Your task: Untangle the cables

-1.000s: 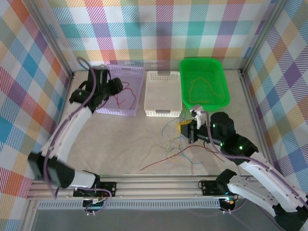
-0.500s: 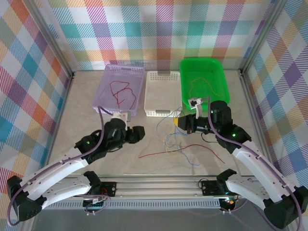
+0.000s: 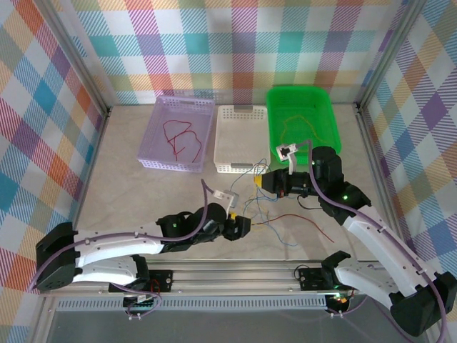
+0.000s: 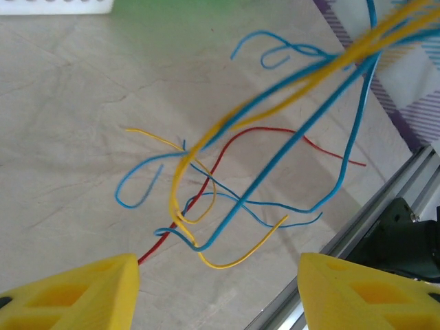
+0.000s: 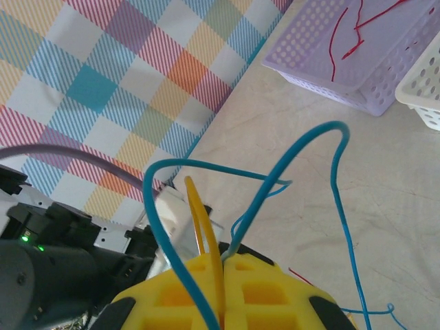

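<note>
Right now the cables (image 3: 258,209) sit in one loose snarl on the table (image 3: 143,193), just in front of the white basket (image 3: 241,167), with part of the bunch raised off the surface. The raised part is a blue wire (image 5: 337,179) and a yellow wire (image 5: 199,227). Both are pinched between the pressed-together tips of the right gripper (image 3: 263,184), which hangs near the basket's front right corner. A red wire (image 4: 275,129) lies flat beneath them, crossing under the blue loops. Whether it actually threads through them is hard to tell from here.

The left gripper (image 3: 243,227) is low over the table, further forward of the basket than the snarl. Its jaws stand wide apart and hold nothing.

The step in hand looks like parting the bunch. The left gripper would do best to close on one strand only, low down where the wires cross. Then it can draw that strand slowly away from the basket while the right holds firm. A quick tug would likely tighten the loops.
</note>
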